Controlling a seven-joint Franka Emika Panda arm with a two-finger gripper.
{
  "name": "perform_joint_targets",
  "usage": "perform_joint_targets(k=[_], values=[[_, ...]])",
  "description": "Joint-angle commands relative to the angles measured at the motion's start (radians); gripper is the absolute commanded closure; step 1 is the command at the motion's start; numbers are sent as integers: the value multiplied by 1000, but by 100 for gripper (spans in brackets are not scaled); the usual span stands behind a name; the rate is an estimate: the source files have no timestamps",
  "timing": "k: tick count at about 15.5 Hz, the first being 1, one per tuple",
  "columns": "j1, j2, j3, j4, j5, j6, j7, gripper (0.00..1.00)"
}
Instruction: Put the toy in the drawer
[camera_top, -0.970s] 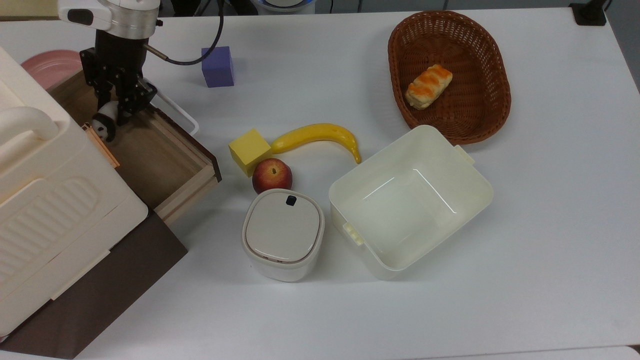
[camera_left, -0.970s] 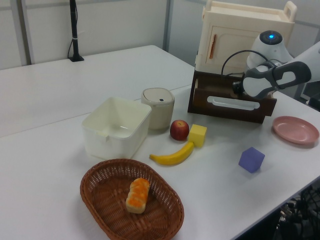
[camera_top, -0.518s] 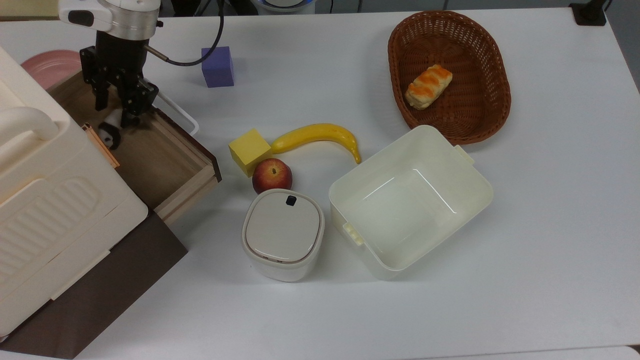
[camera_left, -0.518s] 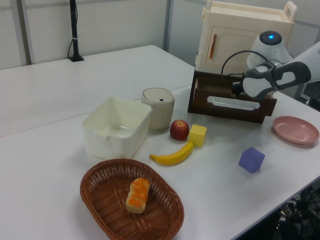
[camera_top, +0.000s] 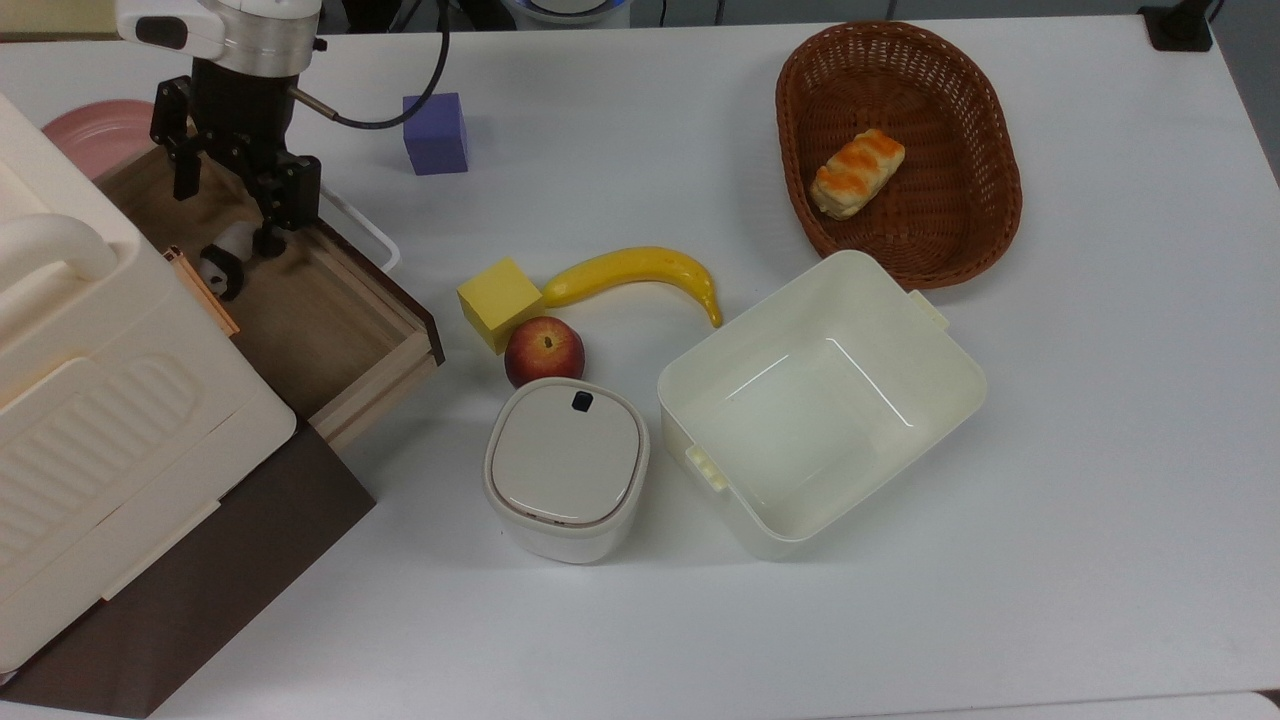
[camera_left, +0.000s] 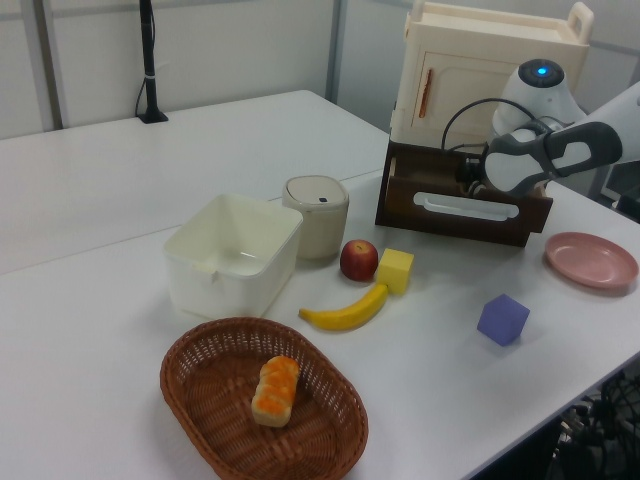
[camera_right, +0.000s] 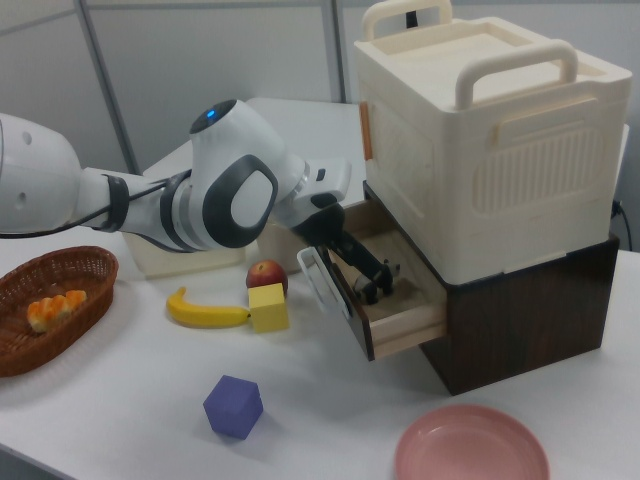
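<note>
The toy (camera_top: 222, 258), a tiny black-and-white panda, lies on the light wood floor of the open drawer (camera_top: 330, 318), close against the cream cabinet. My gripper (camera_top: 230, 212) hangs just above it, open, with nothing between its black fingers (camera_top: 290, 195). In the right view the gripper (camera_right: 372, 284) reaches down inside the drawer (camera_right: 405, 325) in front of the cabinet. In the left view the drawer's dark brown front panel (camera_left: 465, 215) with its white handle faces the camera, and the arm's wrist sits behind it.
A cream cabinet (camera_top: 90, 400) overhangs the drawer. On the table stand a purple cube (camera_top: 435, 133), yellow cube (camera_top: 498, 298), banana (camera_top: 640, 270), apple (camera_top: 544, 350), lidded bin (camera_top: 565, 468), cream tub (camera_top: 820, 400), wicker basket (camera_top: 990, 130) and pink plate (camera_top: 95, 130).
The gripper was shut on the toy and has opened and risen slightly. The toy has dropped free and now lies on the drawer floor.
</note>
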Motion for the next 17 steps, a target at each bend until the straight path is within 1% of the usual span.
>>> perform_joint_targets(k=[1, 3, 5, 7, 9, 10, 12, 13, 15, 16, 17], values=[[15, -53, 18, 51, 68, -120, -22, 0], [16, -57, 34, 94, 121, -155, -25, 0], [24, -69, 53, 129, 134, -213, -25, 0], [32, -76, 93, 158, 156, -274, -26, 0], [32, -76, 144, 218, 193, -392, -31, 0], [32, -74, 185, 261, 219, -496, -51, 0], [35, -76, 253, 296, 271, -601, -69, 0], [39, -76, 277, 306, 288, -645, -71, 0], [87, -71, 288, 347, 296, -744, -86, 0], [97, -70, 288, 368, 303, -788, -106, 0], [99, -70, 278, 408, 372, -860, -170, 0]])
